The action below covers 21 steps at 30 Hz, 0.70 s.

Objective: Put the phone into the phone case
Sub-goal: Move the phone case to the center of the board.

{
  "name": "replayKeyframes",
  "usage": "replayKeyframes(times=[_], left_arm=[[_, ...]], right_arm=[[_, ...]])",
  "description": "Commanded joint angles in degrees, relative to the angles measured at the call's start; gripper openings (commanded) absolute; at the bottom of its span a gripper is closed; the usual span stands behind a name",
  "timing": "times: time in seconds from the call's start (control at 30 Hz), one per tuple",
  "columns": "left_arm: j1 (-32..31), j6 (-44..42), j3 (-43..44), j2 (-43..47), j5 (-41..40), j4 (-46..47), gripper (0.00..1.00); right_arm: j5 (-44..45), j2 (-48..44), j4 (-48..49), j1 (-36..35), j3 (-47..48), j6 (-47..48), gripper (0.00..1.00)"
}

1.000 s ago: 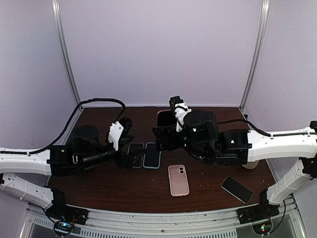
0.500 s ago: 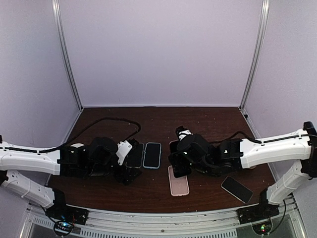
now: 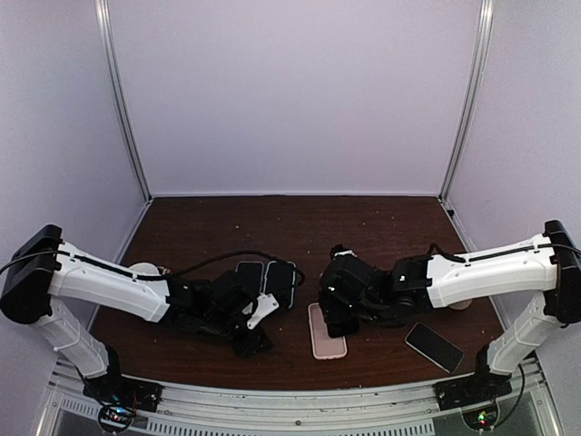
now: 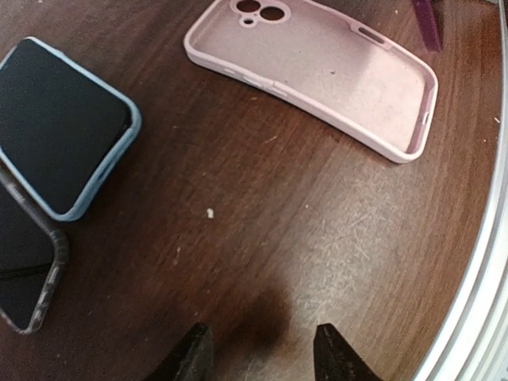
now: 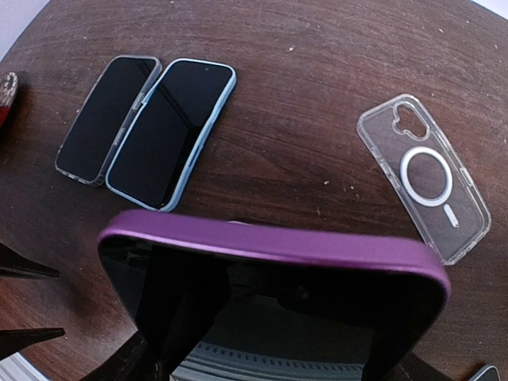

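The empty pink phone case lies open side up at the front middle of the table; it also shows in the left wrist view. My right gripper is low over the case's far end and is shut on a purple-edged phone with a black screen, held on edge. The phone hides most of the right gripper in its wrist view. My left gripper is open and empty, low over bare wood left of the case. Its fingertips show at the bottom of the left wrist view.
A blue-cased phone and a dark-cased phone lie side by side left of centre. A clear case with a white ring lies beyond the right gripper. A bare black phone lies front right. The metal front rail is close.
Both arms have come down toward the front. The right gripper carried the purple phone down to the pink case's far end. The left gripper swung toward the front, left of the case.
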<state>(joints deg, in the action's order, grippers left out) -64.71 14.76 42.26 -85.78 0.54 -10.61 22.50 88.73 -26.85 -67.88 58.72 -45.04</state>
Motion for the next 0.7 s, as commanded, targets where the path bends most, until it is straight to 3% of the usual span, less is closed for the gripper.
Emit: replayKeyframes(times=[0.0, 0.3, 0.67], left_arm=[[-0.6, -4.8, 7.0, -7.7, 6.8, 3.6, 0.44], [-2.7, -7.3, 18.7, -20.5, 7.9, -0.1, 0.38], [-4.2, -8.6, 31.5, -31.5, 11.0, -8.8, 0.33]], right_arm=[[0.7, -5.2, -3.4, 1.8, -3.1, -5.5, 0.22], [-0.7, -15.7, -3.9, 3.8, -12.8, -8.1, 0.22], [-6.6, -22.4, -3.8, 10.8, -16.5, -1.3, 0.23]])
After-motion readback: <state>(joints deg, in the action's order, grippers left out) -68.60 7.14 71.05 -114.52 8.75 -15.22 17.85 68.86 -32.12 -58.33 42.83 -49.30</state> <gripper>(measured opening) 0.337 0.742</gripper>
